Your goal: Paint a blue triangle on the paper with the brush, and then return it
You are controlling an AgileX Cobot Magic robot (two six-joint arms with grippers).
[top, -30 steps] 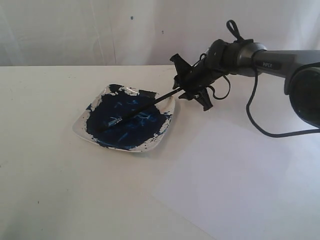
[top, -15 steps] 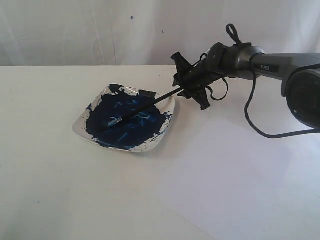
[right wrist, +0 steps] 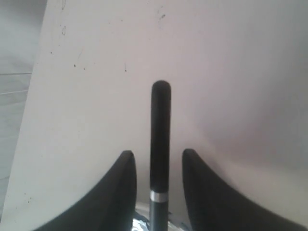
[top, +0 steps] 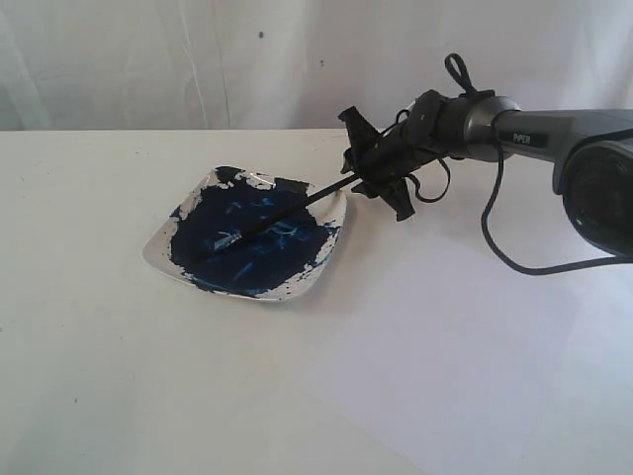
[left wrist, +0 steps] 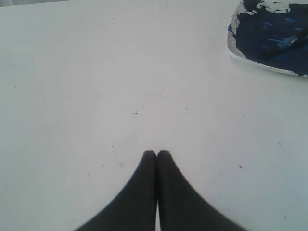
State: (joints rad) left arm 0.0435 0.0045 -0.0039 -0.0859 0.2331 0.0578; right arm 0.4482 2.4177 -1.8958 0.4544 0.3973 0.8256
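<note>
Right tool (top: 377,166) is sitting wide, straddling the brush (top: 262,226) handle with gaps on both sides. Brush is lying across the paint dish (top: 156,257), running toward 8 o'clock from the tool. Left tool (left wrist: 157,155) is resting closed over the surface (left wrist: 96,86).

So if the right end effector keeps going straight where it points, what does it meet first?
Probably the near rim of the paint-smeared dish. The open right end effector straddles the brush handle, so it would run along that handle until then; depth is unclear.

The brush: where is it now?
In the exterior view, the brush lies left of centre, bristles in the blue-smeared dish, handle sloping over its right rim to end between the open jaws of the right gripper.
</note>
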